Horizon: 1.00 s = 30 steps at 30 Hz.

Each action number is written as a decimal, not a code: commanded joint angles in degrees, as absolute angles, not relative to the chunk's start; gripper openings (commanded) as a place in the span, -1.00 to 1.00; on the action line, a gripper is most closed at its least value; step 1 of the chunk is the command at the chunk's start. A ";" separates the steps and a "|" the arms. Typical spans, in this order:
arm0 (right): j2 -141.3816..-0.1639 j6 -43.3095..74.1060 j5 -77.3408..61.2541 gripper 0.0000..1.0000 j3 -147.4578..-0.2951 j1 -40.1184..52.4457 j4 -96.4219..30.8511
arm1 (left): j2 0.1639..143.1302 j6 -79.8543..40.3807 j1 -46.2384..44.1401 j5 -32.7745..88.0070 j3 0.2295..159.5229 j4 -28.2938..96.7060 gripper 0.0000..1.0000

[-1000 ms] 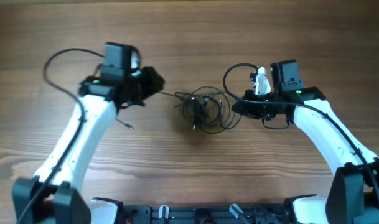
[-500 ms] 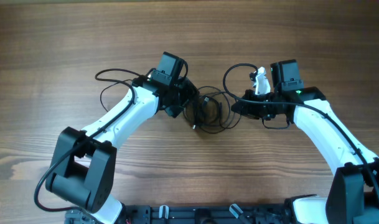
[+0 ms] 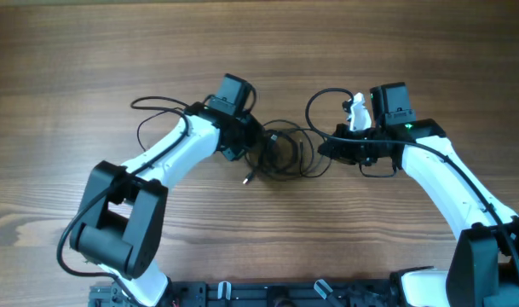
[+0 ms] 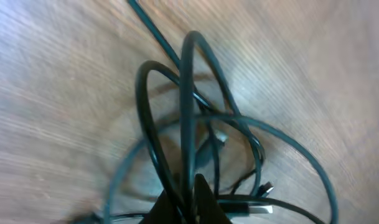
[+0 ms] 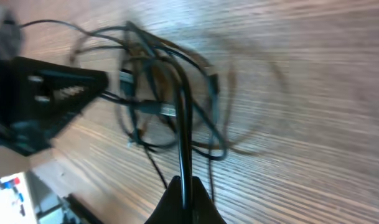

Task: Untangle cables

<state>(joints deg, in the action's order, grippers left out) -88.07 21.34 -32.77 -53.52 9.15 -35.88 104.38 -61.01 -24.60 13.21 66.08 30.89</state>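
Note:
The cables [image 3: 282, 152] lie as a bunch of thin black loops on the wooden table between the two arms. My left gripper [image 3: 252, 141] is at the bunch's left edge. In the left wrist view its tips [image 4: 188, 204] are shut on two upright strands of the cables [image 4: 188, 106], with a silver-tipped plug [image 4: 259, 209] lying just beside them. My right gripper [image 3: 325, 147] holds the right edge. The right wrist view shows its jaws [image 5: 184, 198] shut on two strands running up into the cables [image 5: 167, 93]. A loose plug end [image 3: 246, 180] trails out at the lower left.
Thicker black arm wires [image 3: 152, 107] loop behind the left arm and above the right arm [image 3: 320, 101]. A white part [image 3: 357, 111] sits on the right wrist. The robot base [image 3: 285, 294] runs along the near edge. The left gripper's body [image 5: 49, 93] shows in the right wrist view.
The left arm swung in from the left to the bunch, then its jaws shut on strands. A plug end has been drawn out to the lower left. The right arm has stayed still.

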 commanded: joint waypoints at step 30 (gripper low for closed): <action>-88.84 4.86 -61.01 -0.91 -54.11 9.15 -32.01 | 90.76 -31.68 -14.06 25.85 66.65 38.00 0.69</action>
<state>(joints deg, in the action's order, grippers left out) -88.07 10.35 -49.60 -53.52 9.17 -32.95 87.90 -33.36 -10.70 28.21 66.08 39.18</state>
